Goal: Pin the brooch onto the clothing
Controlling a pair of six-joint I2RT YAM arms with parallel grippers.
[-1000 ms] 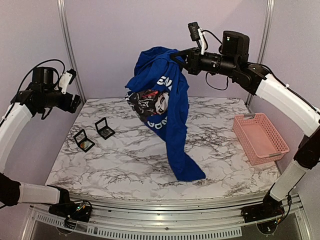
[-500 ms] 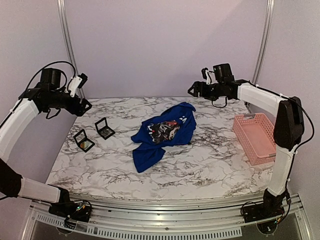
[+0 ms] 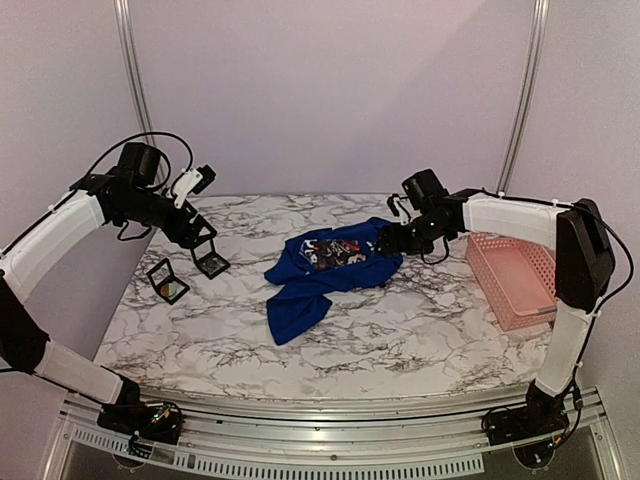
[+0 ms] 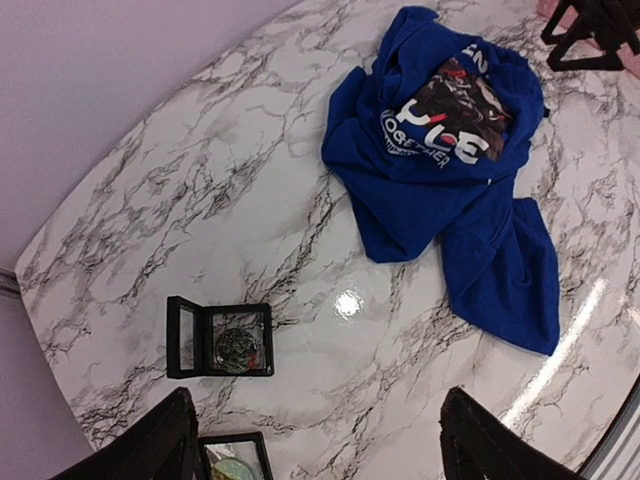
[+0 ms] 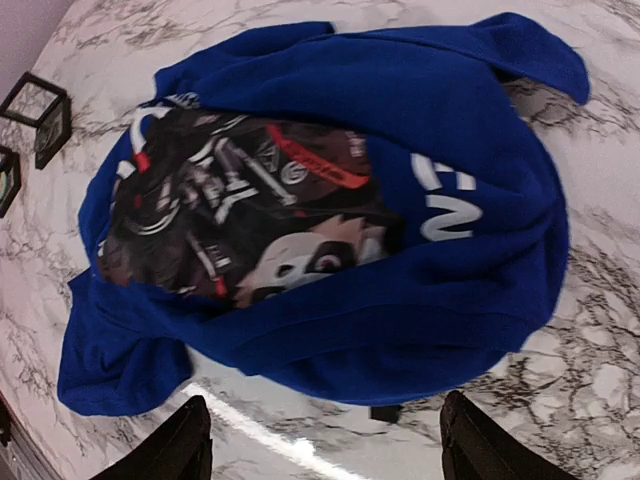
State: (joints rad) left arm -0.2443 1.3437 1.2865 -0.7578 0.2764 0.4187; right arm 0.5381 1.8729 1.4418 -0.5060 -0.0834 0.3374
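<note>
The clothing (image 3: pixel 325 270), a royal-blue T-shirt, lies crumpled at the table's middle with part of its panda print facing up. It also shows in the left wrist view (image 4: pixel 420 190) and fills the right wrist view (image 5: pixel 420 300). The brooch (image 4: pixel 236 346), a small dark round piece with greenish glints, rests inside an open black box (image 4: pixel 220 340). My left gripper (image 4: pixel 320 450) hovers open above the boxes (image 3: pixel 200 232), with nothing between its fingers. My right gripper (image 5: pixel 330 450) stands open just over the shirt's right edge (image 3: pixel 388 245) and holds nothing.
A second open black box (image 4: pixel 232 462) with a pale green piece lies on the table, well below my left gripper. Both boxes sit left of the shirt (image 3: pixel 167 280). A pink basket (image 3: pixel 518 275) stands at the right edge. A small dark bit (image 5: pixel 385 412) peeks from under the shirt's hem.
The shirt, held high by my right gripper a second ago, has dropped onto the table. The right gripper opened and came down beside it. My left arm swung right, over the boxes.
</note>
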